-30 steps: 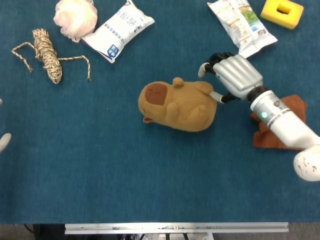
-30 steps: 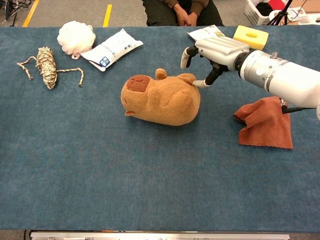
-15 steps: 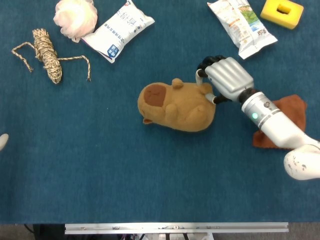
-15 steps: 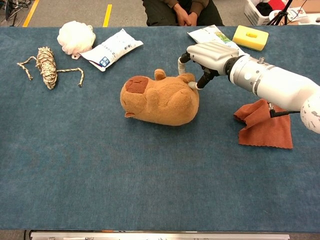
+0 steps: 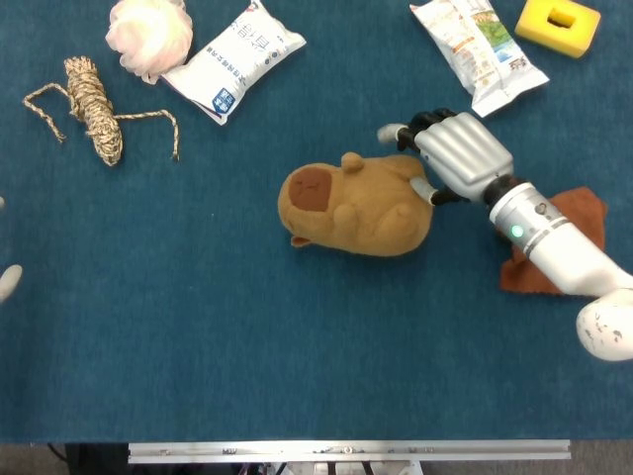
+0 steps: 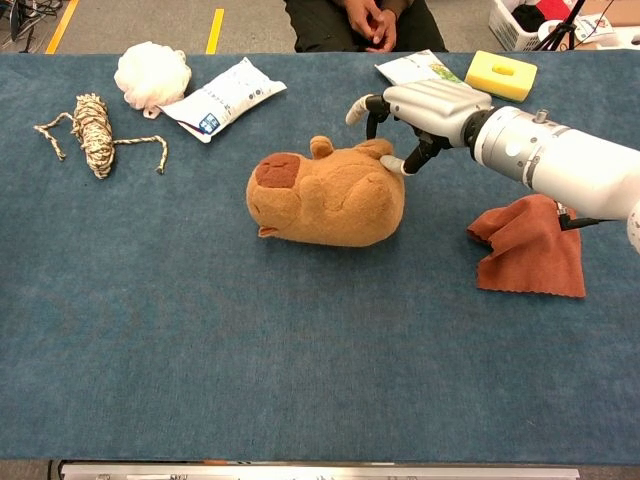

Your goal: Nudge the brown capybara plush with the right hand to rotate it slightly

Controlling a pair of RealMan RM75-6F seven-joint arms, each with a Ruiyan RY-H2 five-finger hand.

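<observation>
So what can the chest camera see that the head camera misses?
Only the chest view shows a seated person's clasped hands beyond the table and yellow floor tape. Only the head view shows a pale rounded tip at its left edge. Both show the brown capybara plush, the silver right hand at its rump, and the rust-red cloth.

My right hand (image 5: 453,156) has a ribbed, silver-grey metal back, black finger segments and pale, whitish fingertips (image 6: 355,110). Behind it I see a short dark wrist collar, then a glossy white cylindrical forearm (image 6: 560,165) with a small green light (image 5: 513,232) showing in the head view and a thin black cable (image 6: 580,222) running under it in the chest view. At the head view's left edge, a whitish rounded tip of my left hand (image 5: 8,281) pokes in.
</observation>
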